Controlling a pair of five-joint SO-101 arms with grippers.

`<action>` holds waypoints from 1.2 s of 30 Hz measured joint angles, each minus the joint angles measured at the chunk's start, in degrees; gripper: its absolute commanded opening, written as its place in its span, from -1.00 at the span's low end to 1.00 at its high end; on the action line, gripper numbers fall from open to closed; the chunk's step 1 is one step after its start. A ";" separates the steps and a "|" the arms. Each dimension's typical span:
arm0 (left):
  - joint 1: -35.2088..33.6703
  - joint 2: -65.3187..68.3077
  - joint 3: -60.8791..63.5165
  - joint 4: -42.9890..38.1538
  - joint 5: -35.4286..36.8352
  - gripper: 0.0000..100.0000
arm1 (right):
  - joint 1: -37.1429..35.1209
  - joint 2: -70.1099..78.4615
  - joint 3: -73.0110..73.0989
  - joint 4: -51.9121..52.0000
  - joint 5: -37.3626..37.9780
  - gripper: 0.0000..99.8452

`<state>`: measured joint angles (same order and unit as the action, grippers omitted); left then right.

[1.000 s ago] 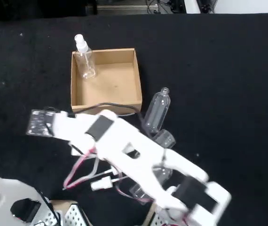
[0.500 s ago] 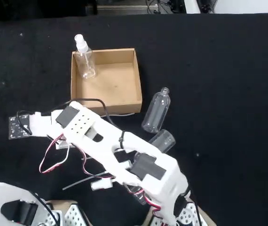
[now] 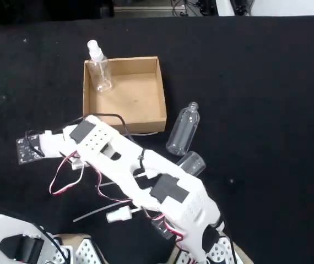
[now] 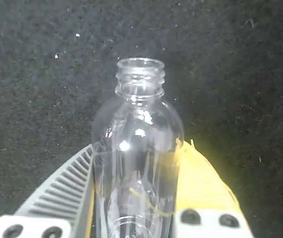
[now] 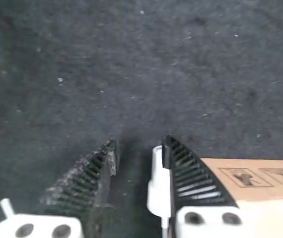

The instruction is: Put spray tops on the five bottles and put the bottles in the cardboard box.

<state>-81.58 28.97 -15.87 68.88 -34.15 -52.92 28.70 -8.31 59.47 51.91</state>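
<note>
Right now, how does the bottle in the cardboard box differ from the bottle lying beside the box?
The bottle in the box carries a white spray top; the bottle beside the box has a bare open neck. The first sits inside the cardboard box, at a corner; the second lies on the black table outside it. Both are clear plastic.

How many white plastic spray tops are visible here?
3 spray tops: one on the clear plastic bottle in the brown cardboard box; one loose on the black cloth; one between the fingers of the right gripper. The white arm may hide others.
</note>
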 measured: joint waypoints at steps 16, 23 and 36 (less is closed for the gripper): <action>0.00 0.00 0.00 0.00 0.00 -0.94 | 1.58 2.46 0.00 -1.41 0.70 -0.55; 0.00 0.00 0.00 0.00 0.00 -0.94 | 2.55 2.46 0.00 -1.41 0.70 -0.55; 0.00 0.00 0.00 0.00 0.00 -0.94 | 2.64 6.15 -0.09 -1.93 0.88 -0.64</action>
<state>-81.58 28.97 -15.87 68.88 -34.15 -50.29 34.86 -8.40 57.54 52.79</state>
